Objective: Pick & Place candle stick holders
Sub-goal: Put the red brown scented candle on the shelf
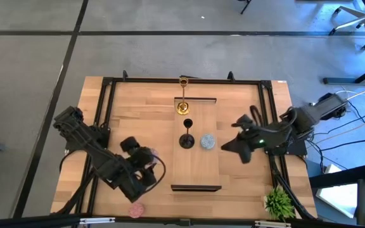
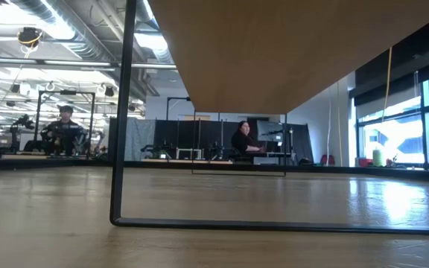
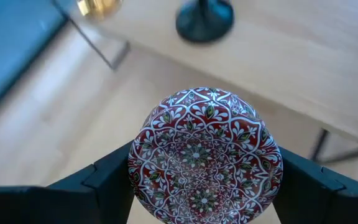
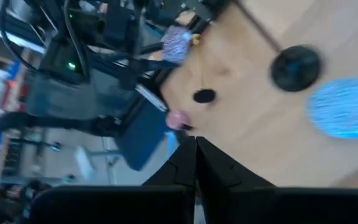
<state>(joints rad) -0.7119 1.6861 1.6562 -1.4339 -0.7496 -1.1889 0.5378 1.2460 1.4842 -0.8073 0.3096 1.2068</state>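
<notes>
My left gripper (image 1: 146, 158) hovers over the table's near left part, shut on a low round candle stick holder (image 3: 205, 155) with a red-and-white floral pattern. On the raised middle board (image 1: 195, 171) stand a black stemmed holder (image 1: 187, 140), a light-blue round one (image 1: 208, 142) beside it and a gold one (image 1: 183, 107). The gold holder (image 1: 183, 81) stands at the board's far end. A pink round holder (image 1: 136, 209) lies on the table near the front left. My right gripper (image 1: 230, 145) is shut and holds nothing, raised to the right of the light-blue holder. My left gripper pinches the patterned holder by two opposite sides of its round rim (image 3: 137, 163), one finger (image 3: 101, 180) on each side. The fingers slant downward. The holder is lifted clear of the table, its patterned round face turned toward the wrist.
Thin black frames (image 1: 196, 187) stand at the board's near and far ends. A black rail frame (image 1: 106, 101) borders the table. A green leafy plant (image 1: 279, 202) sits at the near right corner. In the low view people (image 2: 242, 140) sit in the room beyond.
</notes>
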